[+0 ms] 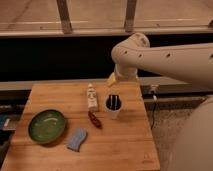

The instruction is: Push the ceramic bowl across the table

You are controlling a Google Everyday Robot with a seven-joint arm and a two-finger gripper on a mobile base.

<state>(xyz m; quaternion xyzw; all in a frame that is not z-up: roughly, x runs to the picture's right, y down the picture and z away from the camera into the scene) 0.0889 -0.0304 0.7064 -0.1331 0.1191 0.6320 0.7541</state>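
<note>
Sitting upright on table, round ceramic bowl; hand above white cup.

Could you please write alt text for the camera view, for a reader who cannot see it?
A white robot arm reaches in from the right, its gripper high up behind a white cup on the table. The ceramic bowl sits apart at lower left, near a blue sponge.
</note>
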